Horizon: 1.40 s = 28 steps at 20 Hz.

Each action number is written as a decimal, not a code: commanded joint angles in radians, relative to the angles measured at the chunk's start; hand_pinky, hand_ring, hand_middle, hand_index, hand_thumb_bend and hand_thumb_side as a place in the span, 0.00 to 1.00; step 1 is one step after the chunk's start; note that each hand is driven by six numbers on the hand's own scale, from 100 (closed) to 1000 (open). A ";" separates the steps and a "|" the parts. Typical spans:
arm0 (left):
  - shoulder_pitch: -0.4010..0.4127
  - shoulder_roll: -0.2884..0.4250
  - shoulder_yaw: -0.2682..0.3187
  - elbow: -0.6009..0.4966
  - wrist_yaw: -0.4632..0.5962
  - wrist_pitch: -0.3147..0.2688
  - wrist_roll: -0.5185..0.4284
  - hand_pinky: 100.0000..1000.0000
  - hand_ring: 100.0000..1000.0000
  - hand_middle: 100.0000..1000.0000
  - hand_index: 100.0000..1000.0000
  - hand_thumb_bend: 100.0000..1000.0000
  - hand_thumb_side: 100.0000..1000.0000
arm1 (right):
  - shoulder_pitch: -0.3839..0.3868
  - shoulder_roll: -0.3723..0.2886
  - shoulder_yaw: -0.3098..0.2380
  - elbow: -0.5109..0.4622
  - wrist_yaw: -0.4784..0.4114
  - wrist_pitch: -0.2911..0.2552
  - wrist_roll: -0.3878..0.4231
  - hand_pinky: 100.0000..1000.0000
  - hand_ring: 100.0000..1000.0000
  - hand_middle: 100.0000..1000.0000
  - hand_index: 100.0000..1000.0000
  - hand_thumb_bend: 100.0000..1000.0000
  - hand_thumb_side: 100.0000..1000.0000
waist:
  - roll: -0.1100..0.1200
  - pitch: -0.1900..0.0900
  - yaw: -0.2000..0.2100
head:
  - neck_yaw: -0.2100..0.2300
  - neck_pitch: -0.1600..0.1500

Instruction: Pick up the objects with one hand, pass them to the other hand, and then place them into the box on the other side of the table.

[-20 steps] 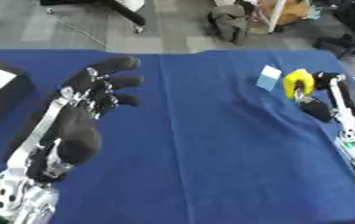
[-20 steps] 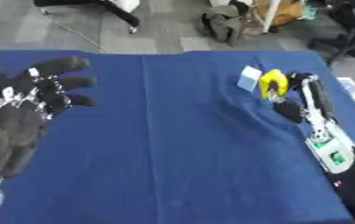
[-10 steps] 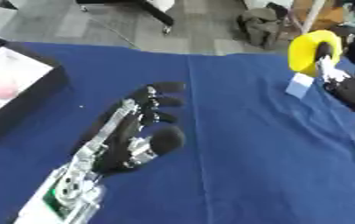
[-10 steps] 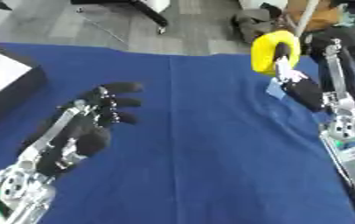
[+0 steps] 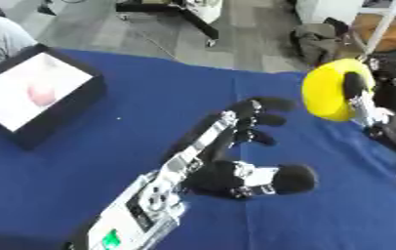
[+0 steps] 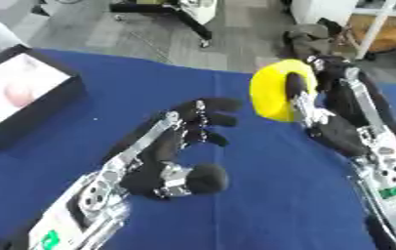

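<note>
Box point(image 5: 61, 114) sits at the far left of the desk point(image 5: 150, 97), black-walled with a white inside, and something pale pink point(image 5: 41, 93) lies within it; the desk wears a dark blue cloth; toward the middle, the left hand point(image 6: 171, 161) reaches in from the lower left, palm facing sideways and down above the cloth, its fingers point(image 6: 214, 105) stretched forward and a little spread, the thumb out to the side, holding nothing; just right of those fingertips, raised off the desk, is a yellow rounded object point(image 6: 274, 93), shaped like a thick ring or roll seen partly edge-on; the right hand point(image 6: 329, 122) comes in from the right edge and has the yellow object in its grasp, one black finger point(image 6: 297, 85) curled across its front face while the rest of the hand sits behind and beside it; the object hangs near the left hand's fingertips without touching them; beyond the desk's far edge lies grey floor.
</note>
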 commanded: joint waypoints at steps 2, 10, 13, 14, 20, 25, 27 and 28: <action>-0.022 -0.039 -0.014 -0.025 0.016 0.006 0.007 0.72 0.84 0.85 0.82 0.85 0.53 | 0.002 0.004 0.026 -0.021 -0.019 0.011 0.053 0.62 0.61 0.35 0.41 0.00 0.41 | -0.002 -0.015 -0.002 | -0.007 0.013; -0.014 -0.062 -0.003 -0.069 0.028 0.009 0.074 0.71 0.83 0.84 0.79 0.67 0.41 | 0.014 0.016 0.041 -0.021 -0.040 0.029 0.089 0.62 0.61 0.35 0.41 0.00 0.41 | -0.005 -0.020 -0.004 | -0.025 0.021; -0.008 -0.059 -0.002 -0.069 0.023 0.013 0.100 0.71 0.83 0.84 0.79 0.66 0.38 | 0.016 0.016 0.039 -0.021 -0.042 0.031 0.089 0.62 0.61 0.35 0.41 0.00 0.41 | -0.005 -0.021 -0.006 | -0.025 0.020; -0.005 -0.057 -0.002 -0.066 0.018 0.012 0.107 0.71 0.82 0.84 0.79 0.66 0.38 | 0.016 0.017 0.038 -0.021 -0.044 0.033 0.088 0.62 0.61 0.35 0.41 0.00 0.41 | -0.006 -0.021 -0.006 | -0.024 0.020; 0.011 -0.028 0.009 -0.077 -0.009 -0.007 0.109 0.71 0.82 0.83 0.78 0.70 0.39 | 0.017 0.016 0.031 -0.021 -0.052 0.043 0.076 0.62 0.61 0.35 0.41 0.00 0.41 | -0.005 -0.019 -0.007 | -0.023 0.016; 0.017 0.012 0.023 -0.087 -0.024 -0.036 0.073 0.71 0.82 0.83 0.79 0.72 0.40 | 0.017 0.013 0.024 -0.021 -0.058 0.050 0.060 0.62 0.61 0.35 0.41 0.00 0.41 | -0.002 -0.018 -0.005 | -0.026 0.011; 0.023 0.021 0.026 -0.087 -0.032 -0.046 0.063 0.71 0.82 0.83 0.79 0.73 0.40 | 0.017 0.013 0.020 -0.021 -0.059 0.052 0.054 0.62 0.61 0.35 0.41 0.00 0.41 | -0.002 -0.018 -0.004 | -0.026 0.009; 0.026 0.024 0.028 -0.087 -0.036 -0.051 0.059 0.71 0.82 0.83 0.79 0.73 0.41 | 0.018 0.014 0.017 -0.021 -0.060 0.054 0.051 0.62 0.61 0.35 0.40 0.00 0.41 | -0.002 -0.018 -0.005 | -0.027 0.009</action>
